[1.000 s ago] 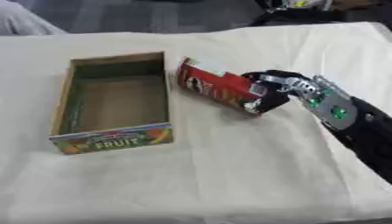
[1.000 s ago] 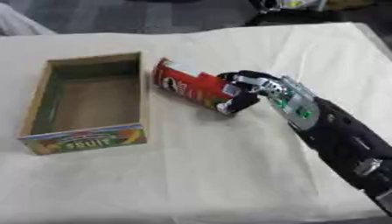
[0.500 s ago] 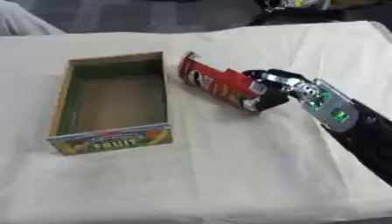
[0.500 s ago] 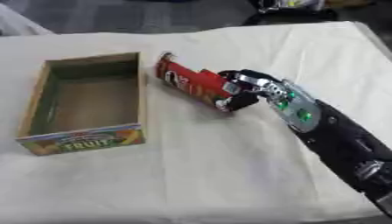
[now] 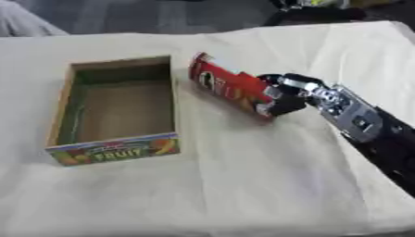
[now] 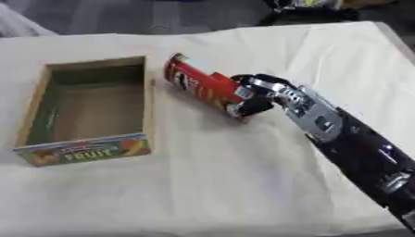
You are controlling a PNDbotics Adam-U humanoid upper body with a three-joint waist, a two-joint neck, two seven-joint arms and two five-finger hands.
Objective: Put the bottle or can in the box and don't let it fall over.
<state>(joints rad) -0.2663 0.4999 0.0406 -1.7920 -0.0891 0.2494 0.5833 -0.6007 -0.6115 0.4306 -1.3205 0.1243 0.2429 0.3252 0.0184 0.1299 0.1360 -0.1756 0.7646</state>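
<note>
Sideways, red can [image 5: 228,86] in right hand [image 5: 285,95].

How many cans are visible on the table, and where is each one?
1. The single red can is tilted on the cloth just right of the open cardboard box, outside it. The right robot hand has its fingers curled round the can's lower end. Nothing is visible inside the box.

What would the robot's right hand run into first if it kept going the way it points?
The right hand already holds the red can at its near end. Pushed on toward the upper left, the can would likely reach the box wall first, though depth is unclear.
</note>
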